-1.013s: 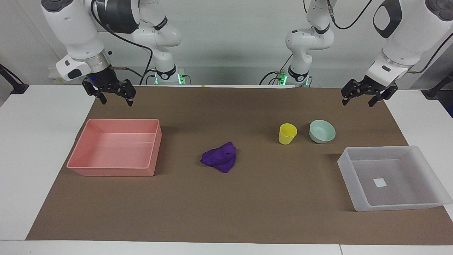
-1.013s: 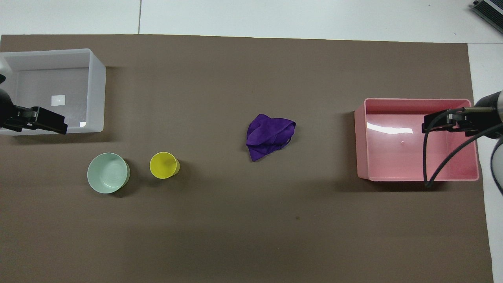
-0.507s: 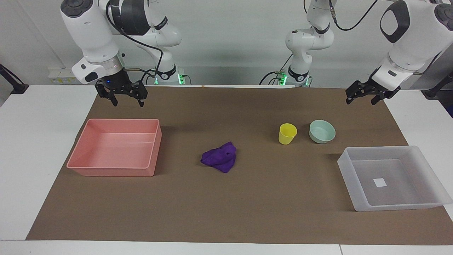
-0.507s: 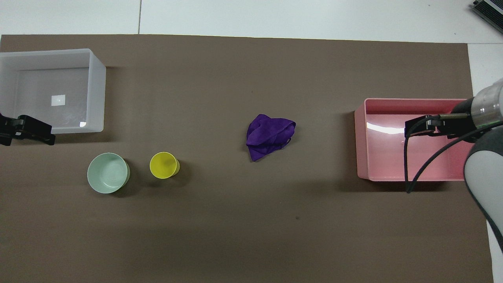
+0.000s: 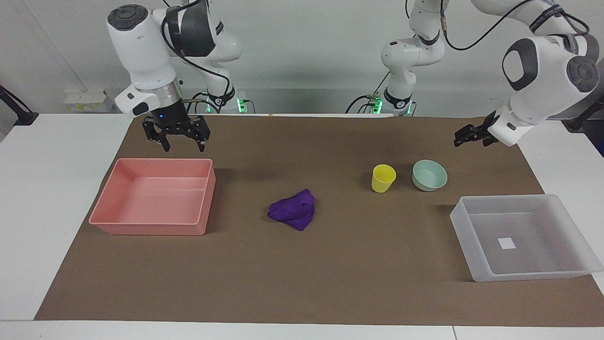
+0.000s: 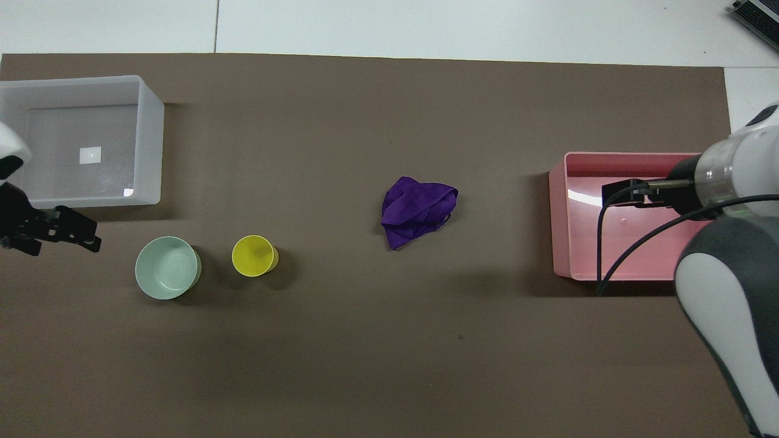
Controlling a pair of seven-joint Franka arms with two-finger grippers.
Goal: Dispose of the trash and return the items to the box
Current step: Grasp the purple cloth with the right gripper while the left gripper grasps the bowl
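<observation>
The crumpled purple rag (image 5: 293,209) lay mid-desk; the yellow cup (image 5: 383,178) and mint bowl (image 5: 429,175) stood upright. Right claw (image 5: 180,142) hung apart; the left claw was open too.

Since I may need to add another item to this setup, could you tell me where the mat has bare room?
The mat is bare between the purple rag and the yellow cup, and between the rag and the pink tray. It is tightest where the cup and the green bowl stand together near the clear bin.
</observation>
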